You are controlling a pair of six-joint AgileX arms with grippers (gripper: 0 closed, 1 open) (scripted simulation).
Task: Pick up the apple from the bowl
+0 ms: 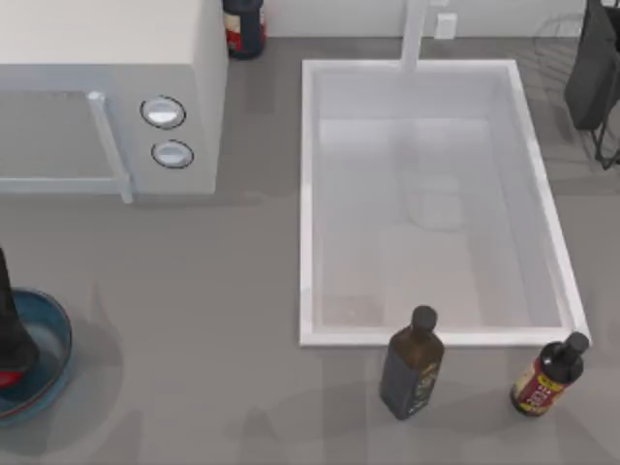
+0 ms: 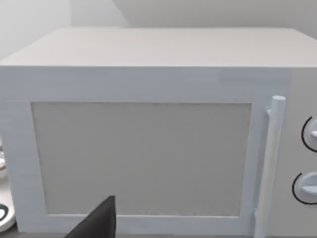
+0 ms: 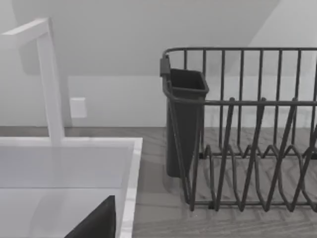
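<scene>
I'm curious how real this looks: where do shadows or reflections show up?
Top view: soft shadows lie on the counter beside the two bottles and under the microwave; the bowl has a glassy sheen. Left wrist view: flat, even light on the microwave door. Right wrist view: the faucet casts a faint shadow on the wall.

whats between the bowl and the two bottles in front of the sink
Top view: bare grey counter between the bowl and the dark bottle; the red-labelled bottle stands farther right.
</scene>
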